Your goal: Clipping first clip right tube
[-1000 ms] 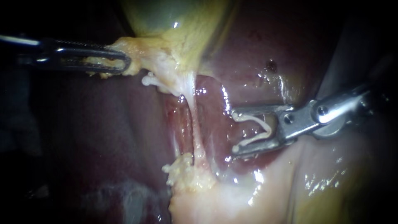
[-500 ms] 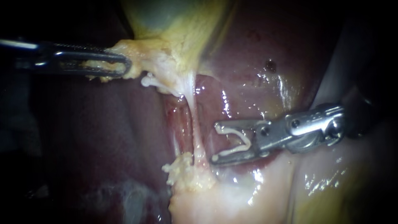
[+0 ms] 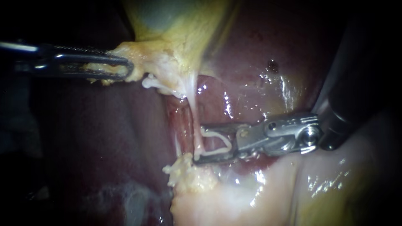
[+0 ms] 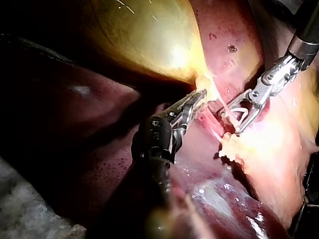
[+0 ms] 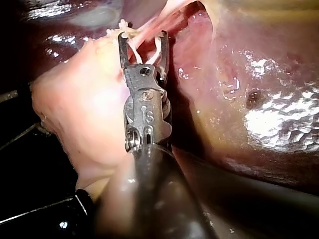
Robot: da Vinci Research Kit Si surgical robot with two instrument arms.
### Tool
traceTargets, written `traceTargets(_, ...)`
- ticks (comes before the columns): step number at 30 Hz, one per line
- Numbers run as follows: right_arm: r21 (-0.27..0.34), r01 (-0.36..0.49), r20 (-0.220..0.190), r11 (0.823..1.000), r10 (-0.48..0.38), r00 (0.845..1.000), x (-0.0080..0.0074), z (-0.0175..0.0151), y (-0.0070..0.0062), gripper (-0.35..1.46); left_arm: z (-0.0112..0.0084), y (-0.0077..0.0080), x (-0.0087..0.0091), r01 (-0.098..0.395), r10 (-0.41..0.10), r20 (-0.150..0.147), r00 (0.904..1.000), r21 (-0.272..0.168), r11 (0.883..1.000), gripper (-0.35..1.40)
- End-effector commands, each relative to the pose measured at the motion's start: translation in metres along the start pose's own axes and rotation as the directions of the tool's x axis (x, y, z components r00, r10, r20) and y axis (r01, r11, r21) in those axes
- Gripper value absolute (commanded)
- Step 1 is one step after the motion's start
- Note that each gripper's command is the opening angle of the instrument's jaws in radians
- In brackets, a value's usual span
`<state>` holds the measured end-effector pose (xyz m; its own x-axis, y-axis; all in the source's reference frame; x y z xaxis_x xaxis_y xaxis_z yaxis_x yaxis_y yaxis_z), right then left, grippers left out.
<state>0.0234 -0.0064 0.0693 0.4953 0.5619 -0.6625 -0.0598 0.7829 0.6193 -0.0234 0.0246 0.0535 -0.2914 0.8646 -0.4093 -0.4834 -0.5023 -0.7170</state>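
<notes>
One tube (image 3: 195,121): thin, pale and wet. It runs taut from the gallbladder (image 3: 176,21) neck down to a yellow fat lump (image 3: 188,173), over the dark liver (image 3: 251,54). I judge it soft, slippery and easy to tear, with almost no weight. Don't pull sideways, squeeze square across it. The best place to take it is the bare lower stretch just above the fat, where nothing else is in the way.

The clip (image 3: 228,144) is white with its legs spread, and its mouth is at the tube. I can't tell whether the tube is fully inside.

Right instrument (image 3: 199,143): the end effector holds the clip, one leg per side, not squeezed down.

Left instrument (image 3: 127,68): the end effector is clamped on the pale gallbladder edge, keeping the tube stretched.

One brand mark is visible. The only writing is a small stamp on the right instrument's body.
</notes>
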Motion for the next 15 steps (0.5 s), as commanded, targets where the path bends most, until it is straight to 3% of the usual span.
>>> traceTargets(1,0.003,-0.006,-0.006,1.0,0.006,1.0,0.0,0.0003,0.0,0.49,0.0001,0.0,0.0,0.0,0.0,0.0,1.0,0.0,1.0,-0.35)
traceTargets(5,0.031,-0.032,-0.021,0.999,0.033,0.999,-0.0001,0.0011,0.0001,0.49,0.0001,0.0,0.0,0.0,0.0,0.0,1.0,0.0,1.0,-0.35)
traceTargets(15,0.204,-0.096,-0.101,0.974,0.118,0.988,0.0005,0.0025,-0.0006,0.48,0.0001,0.0,0.0,0.0,0.0,0.0,1.0,0.0,1.0,-0.35)
